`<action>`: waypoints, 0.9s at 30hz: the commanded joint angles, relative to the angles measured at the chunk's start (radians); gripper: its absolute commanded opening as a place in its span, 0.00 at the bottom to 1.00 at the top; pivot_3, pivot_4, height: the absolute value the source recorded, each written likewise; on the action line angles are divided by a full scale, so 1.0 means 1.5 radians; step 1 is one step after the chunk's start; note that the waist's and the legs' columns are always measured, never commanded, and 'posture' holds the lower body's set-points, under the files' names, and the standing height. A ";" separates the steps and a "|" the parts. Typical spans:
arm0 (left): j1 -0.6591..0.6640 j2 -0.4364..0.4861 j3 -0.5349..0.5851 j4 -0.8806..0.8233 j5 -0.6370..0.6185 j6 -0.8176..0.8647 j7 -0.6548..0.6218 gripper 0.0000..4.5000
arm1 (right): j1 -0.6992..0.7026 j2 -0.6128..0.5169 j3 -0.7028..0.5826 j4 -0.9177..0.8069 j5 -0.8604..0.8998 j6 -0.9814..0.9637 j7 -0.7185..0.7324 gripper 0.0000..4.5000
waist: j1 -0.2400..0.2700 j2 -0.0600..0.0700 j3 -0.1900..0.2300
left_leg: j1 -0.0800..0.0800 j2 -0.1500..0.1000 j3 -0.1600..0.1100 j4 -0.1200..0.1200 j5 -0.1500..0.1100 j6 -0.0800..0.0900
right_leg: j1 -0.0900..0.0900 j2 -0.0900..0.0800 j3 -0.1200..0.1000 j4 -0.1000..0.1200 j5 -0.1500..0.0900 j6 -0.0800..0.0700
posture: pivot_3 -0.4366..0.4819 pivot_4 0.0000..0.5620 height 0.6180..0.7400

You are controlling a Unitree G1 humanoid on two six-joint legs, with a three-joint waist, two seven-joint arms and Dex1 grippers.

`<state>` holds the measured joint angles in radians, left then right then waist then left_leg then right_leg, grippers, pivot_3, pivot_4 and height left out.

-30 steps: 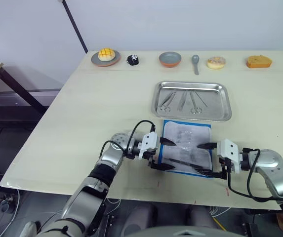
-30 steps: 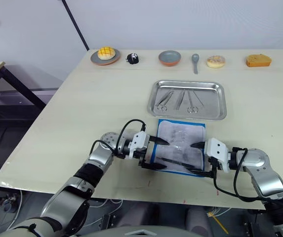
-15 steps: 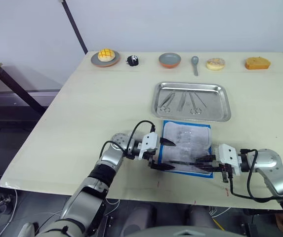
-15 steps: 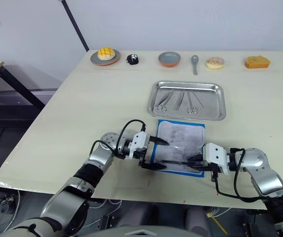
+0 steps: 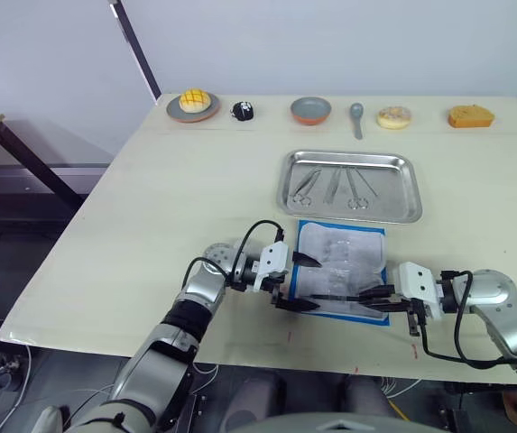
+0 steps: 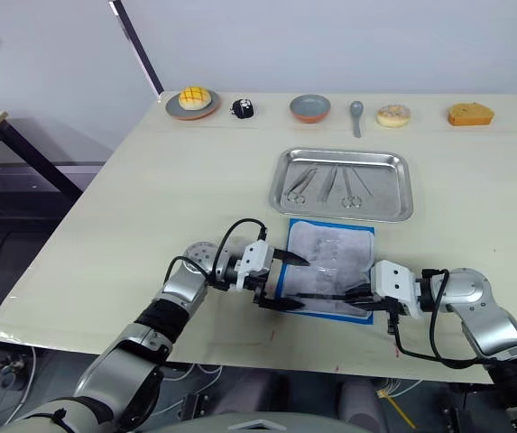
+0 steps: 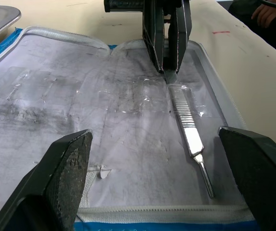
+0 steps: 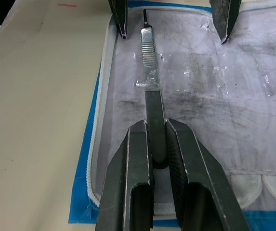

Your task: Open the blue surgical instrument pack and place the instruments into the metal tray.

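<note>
While the left gripper [image 5: 296, 282] rests at the left edge of the blue surgical instrument pack [image 5: 341, 267] with its two black fingers [image 7: 68, 163] spread wide over the white lining, the pack itself lies opened flat on the pale table [image 5: 168, 207], its blue border showing around a creased, grey-smudged white inner sheet. No print or lettering can be read on that lining in any view. Near the front edge of the pack lies a slim silver handle [image 7: 188, 126] with a ribbed grip, partly under a scrap of clear film. To the right, the right gripper [image 6: 364, 298] reaches in from the pack's right side, and its fingers [image 8: 137, 169] are pinched narrowly on the plain end of that handle, which still lies on the lining. Just behind the pack sits the metal tray [image 5: 408, 171], with several instruments [image 5: 332, 186] already lying inside it: ring-handled ones and slim straight ones, side by side. Along the far edge of the table, from left to right, stand a plate with a yellow bun [image 5: 193, 101], a small black-and-white object [image 5: 243, 110], a round grey bowl [image 5: 310, 109], a grey spoon [image 5: 356, 115], a doughnut [image 5: 394, 115] and an orange cake piece [image 5: 471, 115].
</note>
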<state>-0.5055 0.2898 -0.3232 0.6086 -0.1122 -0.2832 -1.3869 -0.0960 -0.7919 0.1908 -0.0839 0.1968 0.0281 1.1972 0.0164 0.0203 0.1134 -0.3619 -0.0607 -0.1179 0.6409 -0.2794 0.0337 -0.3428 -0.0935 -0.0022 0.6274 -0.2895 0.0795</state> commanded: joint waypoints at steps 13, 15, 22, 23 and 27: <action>0.052 0.001 -0.047 0.092 0.059 0.032 0.012 1.00 | -0.005 -0.048 -0.040 -0.116 0.025 0.101 -0.010 0.02 | 0.000 0.001 0.000 | 0.000 0.000 0.000 0.000 0.000 0.000 | 0.000 0.001 -0.001 0.000 0.000 0.000 | 0.48 0.27 1.00; 0.052 0.001 -0.047 0.093 0.059 0.032 0.012 1.00 | -0.006 -0.047 -0.045 -0.119 0.029 0.103 -0.012 0.02 | 0.000 0.001 0.000 | 0.000 0.000 0.000 0.000 0.000 0.000 | 0.000 0.001 -0.001 0.000 0.000 0.000 | 0.48 0.27 1.00; 0.052 0.000 -0.047 0.095 0.059 0.031 0.011 1.00 | -0.016 -0.040 -0.048 -0.124 0.040 0.109 -0.016 0.02 | 0.000 0.001 0.001 | 0.000 0.000 0.000 0.000 0.000 0.000 | 0.000 0.001 -0.001 0.000 0.000 0.000 | 0.48 0.27 1.00; 0.052 0.000 -0.047 0.095 0.059 0.031 0.012 1.00 | -0.018 -0.041 -0.049 -0.125 0.041 0.109 -0.016 0.02 | 0.000 0.001 0.001 | 0.000 0.000 0.000 0.000 0.000 0.000 | 0.000 0.001 -0.001 0.000 0.000 0.000 | 0.48 0.27 1.00; 0.052 -0.002 -0.047 0.098 0.060 0.031 0.012 1.00 | -0.031 -0.048 -0.050 -0.126 0.042 0.110 -0.009 0.02 | 0.000 0.001 0.001 | 0.000 0.000 0.000 0.000 0.000 0.000 | 0.000 0.001 -0.001 0.000 0.000 0.000 | 0.48 0.27 1.00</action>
<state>-0.5063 0.2878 -0.3225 0.6087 -0.1123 -0.2840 -1.3875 -0.1044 -0.8577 0.1678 -0.2220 0.2298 0.1966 1.1920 0.0168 0.0221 0.1146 -0.3622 -0.0610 -0.1183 0.6405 -0.2794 0.0337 -0.3429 -0.0914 -0.0032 0.6272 -0.2898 0.0802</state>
